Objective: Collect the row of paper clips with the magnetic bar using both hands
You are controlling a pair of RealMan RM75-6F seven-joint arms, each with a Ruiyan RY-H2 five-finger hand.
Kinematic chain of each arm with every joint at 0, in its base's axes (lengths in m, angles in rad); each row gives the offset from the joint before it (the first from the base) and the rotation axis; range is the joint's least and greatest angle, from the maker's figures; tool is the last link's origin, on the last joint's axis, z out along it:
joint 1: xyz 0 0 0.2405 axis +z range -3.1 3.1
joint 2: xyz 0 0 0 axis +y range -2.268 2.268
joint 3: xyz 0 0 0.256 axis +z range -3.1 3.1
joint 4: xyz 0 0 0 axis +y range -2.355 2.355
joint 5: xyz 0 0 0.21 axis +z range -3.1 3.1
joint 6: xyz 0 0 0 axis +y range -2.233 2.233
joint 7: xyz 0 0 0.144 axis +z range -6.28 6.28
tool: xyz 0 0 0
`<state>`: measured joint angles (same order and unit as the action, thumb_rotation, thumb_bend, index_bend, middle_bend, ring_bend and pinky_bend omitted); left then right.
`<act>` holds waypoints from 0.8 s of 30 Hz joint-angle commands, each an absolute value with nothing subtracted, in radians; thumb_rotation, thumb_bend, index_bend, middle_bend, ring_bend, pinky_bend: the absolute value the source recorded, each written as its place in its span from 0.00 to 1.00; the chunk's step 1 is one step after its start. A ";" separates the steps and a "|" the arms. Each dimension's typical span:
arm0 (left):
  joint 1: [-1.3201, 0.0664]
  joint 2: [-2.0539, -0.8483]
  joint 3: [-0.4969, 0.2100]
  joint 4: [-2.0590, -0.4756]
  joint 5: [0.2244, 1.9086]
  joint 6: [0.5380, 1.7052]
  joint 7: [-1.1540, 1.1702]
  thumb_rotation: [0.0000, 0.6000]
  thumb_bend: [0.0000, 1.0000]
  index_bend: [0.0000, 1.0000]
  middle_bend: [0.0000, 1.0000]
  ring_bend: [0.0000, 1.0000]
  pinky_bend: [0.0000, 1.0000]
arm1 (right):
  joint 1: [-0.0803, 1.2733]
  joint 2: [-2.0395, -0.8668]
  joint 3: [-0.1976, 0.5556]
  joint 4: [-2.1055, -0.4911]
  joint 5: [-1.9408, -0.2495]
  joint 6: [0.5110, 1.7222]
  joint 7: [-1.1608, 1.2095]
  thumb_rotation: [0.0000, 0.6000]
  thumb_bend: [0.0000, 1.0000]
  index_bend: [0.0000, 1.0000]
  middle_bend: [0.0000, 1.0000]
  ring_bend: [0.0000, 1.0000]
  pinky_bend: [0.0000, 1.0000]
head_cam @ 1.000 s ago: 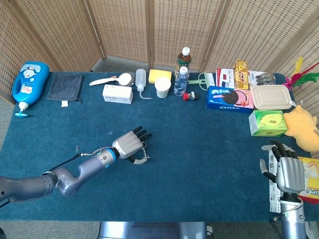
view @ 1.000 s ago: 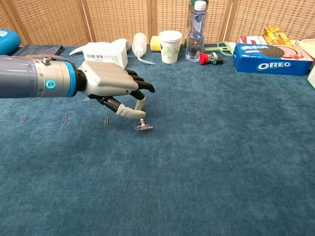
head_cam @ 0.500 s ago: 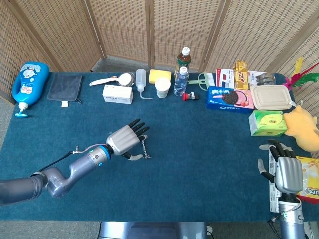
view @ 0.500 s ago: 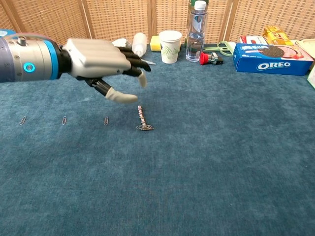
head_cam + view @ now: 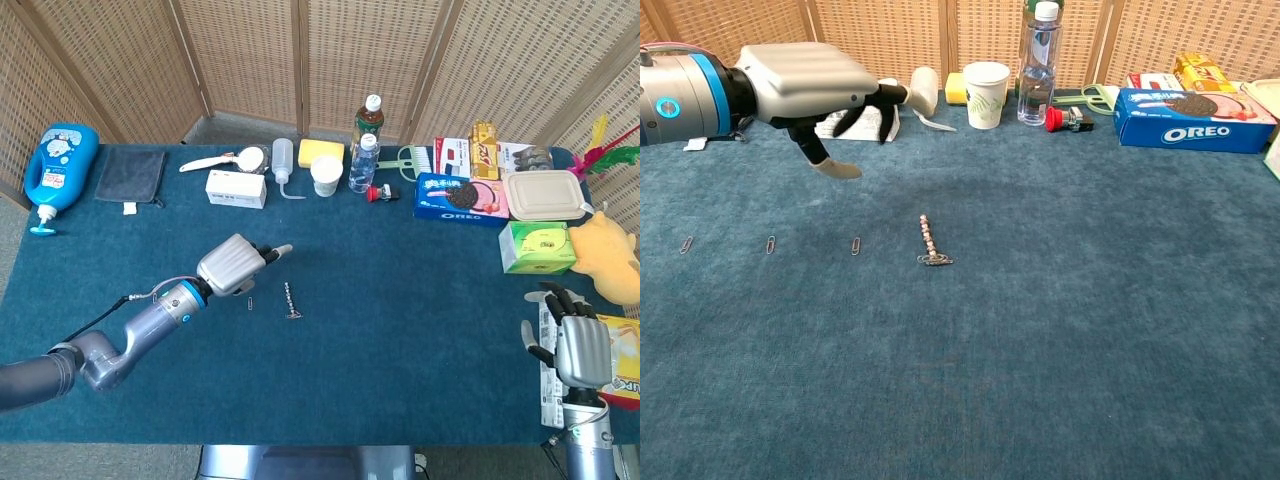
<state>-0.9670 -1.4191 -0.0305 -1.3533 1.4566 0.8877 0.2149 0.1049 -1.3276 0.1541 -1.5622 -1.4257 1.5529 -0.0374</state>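
- lying on the blue cloth mid-table, the magnetic bar (image 5: pixel 926 232) looks like a short beaded stick with clips (image 5: pixel 935 260) bunched at its near end.
- three paper clips (image 5: pixel 770 244) sit in a row to its left.
- left hand (image 5: pixel 810 85) hovers above them, fingers spread, empty.
- right hand (image 5: pixel 572 345) hovers near the table's corner, fingers loose, empty.
- one paper cup (image 5: pixel 986 94) and one water bottle (image 5: pixel 1038 65) stand well behind.

Head view high, looking down, chest view low, nearer, slanting down, sharing table (image 5: pixel 400 300) centre

Open cloth surrounds the magnetic bar (image 5: pixel 928 238); the paper clips (image 5: pixel 770 244) lie left.
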 commanded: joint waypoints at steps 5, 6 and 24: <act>-0.977 -1.436 -0.021 -1.281 1.508 0.859 0.124 0.97 0.48 0.27 0.63 0.76 0.79 | 0.111 -1.332 0.158 -1.555 -1.421 1.543 -0.037 1.00 0.42 0.37 0.30 0.26 0.34; -0.982 -1.439 -0.021 -1.277 1.509 0.850 0.126 0.97 0.48 0.28 0.63 0.76 0.79 | 0.112 -1.333 0.159 -1.555 -1.421 1.541 -0.038 1.00 0.42 0.37 0.30 0.26 0.34; -1.073 -1.494 -0.038 -1.247 1.458 0.651 0.221 1.00 0.58 0.45 0.66 0.78 0.76 | 0.105 -1.336 0.162 -1.561 -1.419 1.552 -0.047 1.00 0.42 0.37 0.30 0.26 0.36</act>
